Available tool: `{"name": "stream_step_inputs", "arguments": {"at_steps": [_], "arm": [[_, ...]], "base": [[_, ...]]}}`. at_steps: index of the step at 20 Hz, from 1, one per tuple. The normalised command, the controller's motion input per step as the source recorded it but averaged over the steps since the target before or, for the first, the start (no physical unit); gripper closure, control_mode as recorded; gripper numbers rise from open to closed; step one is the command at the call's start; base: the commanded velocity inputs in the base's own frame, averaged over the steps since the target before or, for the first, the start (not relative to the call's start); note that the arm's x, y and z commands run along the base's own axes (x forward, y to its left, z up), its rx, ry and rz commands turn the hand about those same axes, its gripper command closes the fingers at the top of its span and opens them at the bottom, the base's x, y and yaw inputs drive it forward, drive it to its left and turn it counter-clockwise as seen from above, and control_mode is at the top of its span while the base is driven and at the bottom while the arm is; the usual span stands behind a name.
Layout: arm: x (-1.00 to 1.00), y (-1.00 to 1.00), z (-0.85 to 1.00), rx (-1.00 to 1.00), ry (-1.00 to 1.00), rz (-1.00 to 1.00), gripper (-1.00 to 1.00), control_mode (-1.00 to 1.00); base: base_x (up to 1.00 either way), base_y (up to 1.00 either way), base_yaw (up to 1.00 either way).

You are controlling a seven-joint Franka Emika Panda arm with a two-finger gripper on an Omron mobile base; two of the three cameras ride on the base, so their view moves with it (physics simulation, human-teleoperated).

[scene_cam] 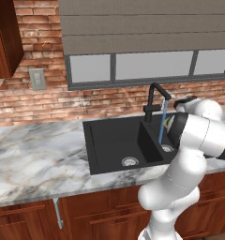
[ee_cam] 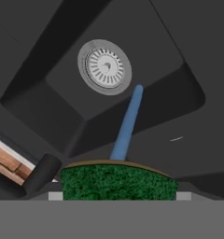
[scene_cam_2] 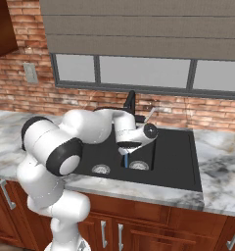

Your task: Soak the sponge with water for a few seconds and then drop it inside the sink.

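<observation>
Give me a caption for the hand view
Gripper holds the sponge under the water above the sink drain.

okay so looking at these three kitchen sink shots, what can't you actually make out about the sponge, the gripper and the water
- Sponge: hand view shows its green face; the lower part is hidden behind the grey gripper body.
- Gripper: hand view, only bits of the fingertips show on either side of the sponge.
- Water: right base view, the arm covers where the stream starts.
- Sink: right base view, the arm hides much of the left basin.
</observation>
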Motion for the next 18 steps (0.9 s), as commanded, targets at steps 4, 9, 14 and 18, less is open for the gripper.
{"name": "stream_step_inputs", "arguments": {"at_steps": [4,9,14,18], "arm": [[0.12,0.00,-0.04,0.00,0.00,0.00,1.00,-1.00],[0.16,0.00,-0.14,0.00,0.00,0.00,1.00,-1.00],[0.13,0.00,-0.17,0.00,-0.01,0.00,1.00,-1.00],[0.13,0.00,-0.20,0.00,-0.03,0.00,1.00,-1.00]], "base": [[0.00,0.00,0.00],[0.00,0.00,0.00],[0.00,0.00,0.00],[0.00,0.00,0.00]]}}
